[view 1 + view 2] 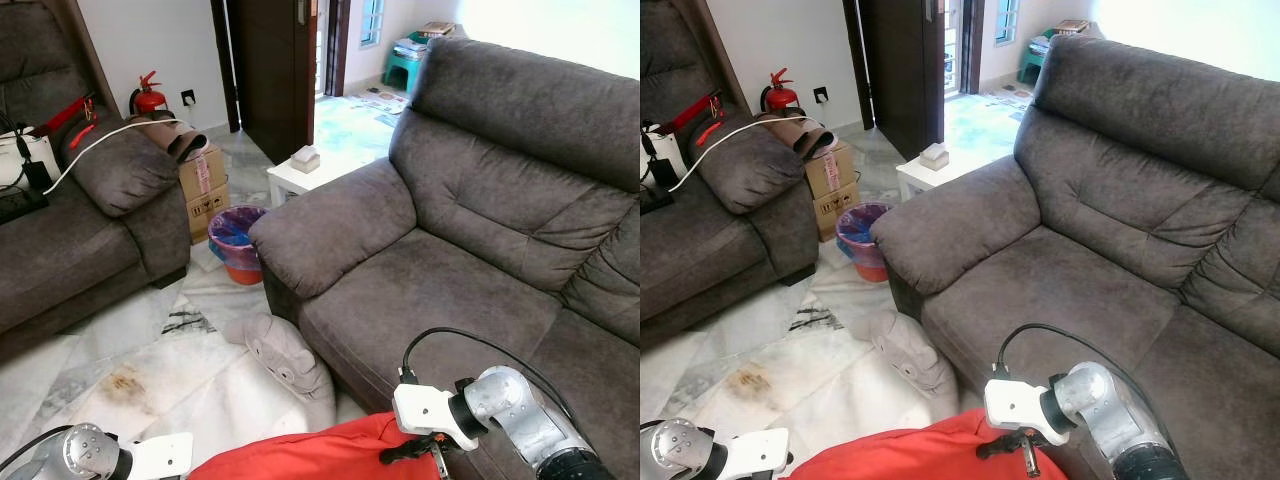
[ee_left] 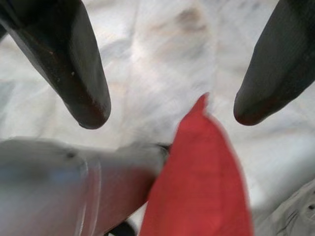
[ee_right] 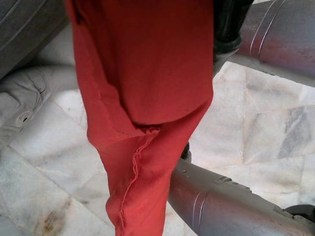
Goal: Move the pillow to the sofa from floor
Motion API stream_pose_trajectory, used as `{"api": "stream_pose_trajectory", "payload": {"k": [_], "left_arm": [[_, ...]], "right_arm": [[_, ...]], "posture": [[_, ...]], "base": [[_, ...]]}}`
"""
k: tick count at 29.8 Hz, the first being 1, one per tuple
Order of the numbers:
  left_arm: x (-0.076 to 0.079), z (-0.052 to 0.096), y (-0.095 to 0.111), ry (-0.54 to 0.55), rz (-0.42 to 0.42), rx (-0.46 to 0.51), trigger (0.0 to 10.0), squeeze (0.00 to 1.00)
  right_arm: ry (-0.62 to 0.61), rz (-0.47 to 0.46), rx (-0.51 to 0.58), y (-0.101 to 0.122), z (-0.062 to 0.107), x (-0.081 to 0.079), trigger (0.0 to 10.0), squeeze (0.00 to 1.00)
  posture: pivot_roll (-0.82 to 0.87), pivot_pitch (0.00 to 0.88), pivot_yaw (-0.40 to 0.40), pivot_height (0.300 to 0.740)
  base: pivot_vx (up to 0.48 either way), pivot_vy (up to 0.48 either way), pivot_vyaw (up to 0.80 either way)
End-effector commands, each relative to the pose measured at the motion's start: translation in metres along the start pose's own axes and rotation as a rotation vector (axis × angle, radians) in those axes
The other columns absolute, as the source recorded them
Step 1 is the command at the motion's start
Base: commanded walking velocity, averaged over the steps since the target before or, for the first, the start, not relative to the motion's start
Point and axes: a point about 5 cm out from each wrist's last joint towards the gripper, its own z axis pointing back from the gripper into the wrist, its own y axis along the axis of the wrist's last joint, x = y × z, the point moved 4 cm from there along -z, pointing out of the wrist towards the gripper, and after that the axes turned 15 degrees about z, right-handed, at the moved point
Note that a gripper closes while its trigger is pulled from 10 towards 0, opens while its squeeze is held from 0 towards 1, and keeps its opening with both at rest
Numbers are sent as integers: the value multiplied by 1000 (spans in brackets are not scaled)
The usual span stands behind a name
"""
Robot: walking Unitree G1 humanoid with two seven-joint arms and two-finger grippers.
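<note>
Red pillow [image 1: 320, 455] at 6 o'clock, held up off the marble floor [image 1: 150, 360], right tool [image 1: 415, 452] clamped on its edge, left tool [image 2: 170, 110] spread open beside it, grey sofa [image 1: 470, 260] at 2 o'clock, grey cushion [image 1: 285, 360] against its base.

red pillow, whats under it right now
Pale marble floor shows below the hanging red pillow, with the robot's leg crossing beneath it. A grey stuffed toy lies nearby. The floor directly behind the fabric is hidden from view.
</note>
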Motion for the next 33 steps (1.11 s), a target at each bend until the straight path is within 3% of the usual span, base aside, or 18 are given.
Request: {"api": "stream_pose_trajectory", "payload": {"k": [1,4,10,16,26,33], "left_arm": [[-14,9,-12,88,-38,-72,10000,0],[-37,18,-13,262,-97,-97,10000,0],[-41,15,-2,322,-84,0,10000,0],[-31,7,10,268,-16,134,10000,0],[-16,2,-1,118,-2,99,10000,0],[-13,0,-3,105,-18,81,10000,0]], "right_arm": [[-25,66,27,13,7,9,10000,0],[-27,64,28,13,8,9,10000,0],[-30,67,29,13,11,10,10000,0],[-23,69,34,14,13,8,10000,0],[-23,79,54,19,18,8,10000,0],[-19,89,59,21,21,7,10000,0]], "posture": [[145,53,-22,740],[147,53,-22,740],[140,54,-25,740],[135,57,-27,740],[125,61,-29,740],[122,62,-30,740]], "base": [[0,0,0],[0,0,0],[0,0,0],[0,0,0],[0,0,0],[0,0,0]]}}
